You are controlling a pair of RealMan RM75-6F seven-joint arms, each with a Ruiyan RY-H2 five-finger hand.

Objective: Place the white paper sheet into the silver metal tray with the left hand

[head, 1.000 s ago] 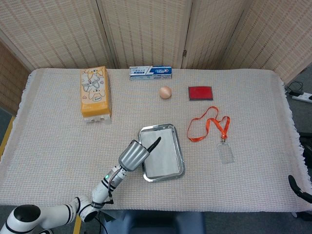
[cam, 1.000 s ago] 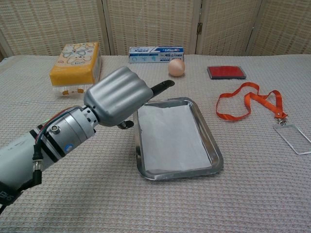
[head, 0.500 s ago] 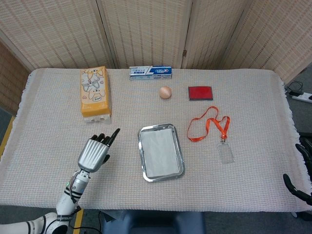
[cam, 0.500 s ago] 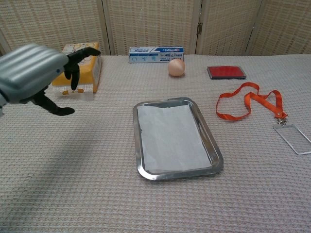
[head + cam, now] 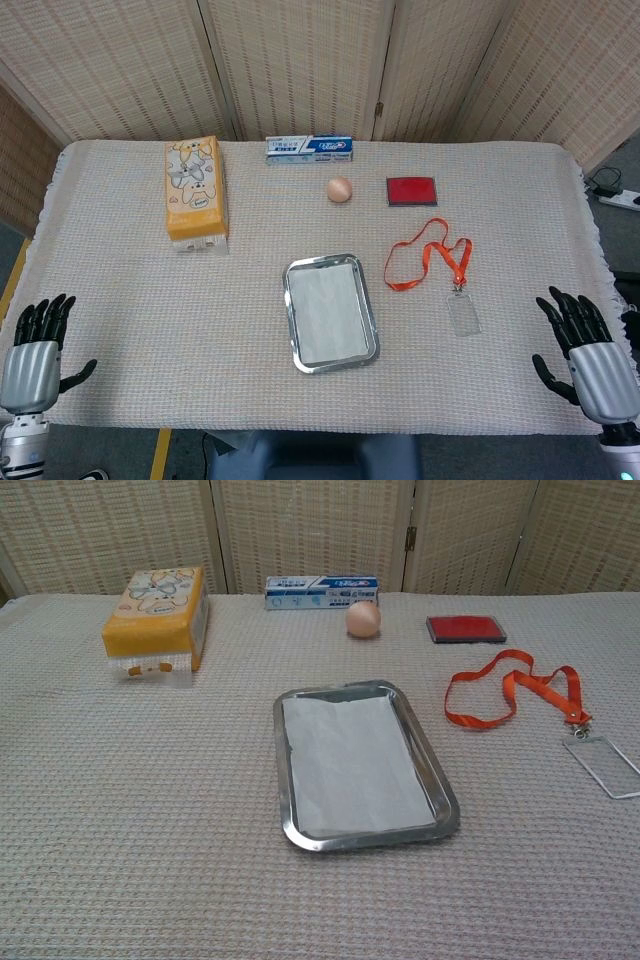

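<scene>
White paper sheet (image 5: 331, 315) lies flat inside the silver metal tray (image 5: 291, 318), long axis running away from the robot. Left hand (image 5: 32, 350) sits empty, fingers spread, well apart at the near-left edge

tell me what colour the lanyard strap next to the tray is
Orange. The lanyard strap shows best in the chest view, looped on the cloth to the right of the tray.

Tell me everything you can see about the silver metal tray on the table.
The tray is a shiny silver rectangle with rounded corners and a low raised rim that looks like polished metal. It lies flat on the woven cloth near the middle of the table, long side running away from the robot, turned slightly. A white paper sheet lies flat inside it, covering nearly the whole floor. Nothing else touches the tray; both hands are away from it at the table's near corners.
</scene>
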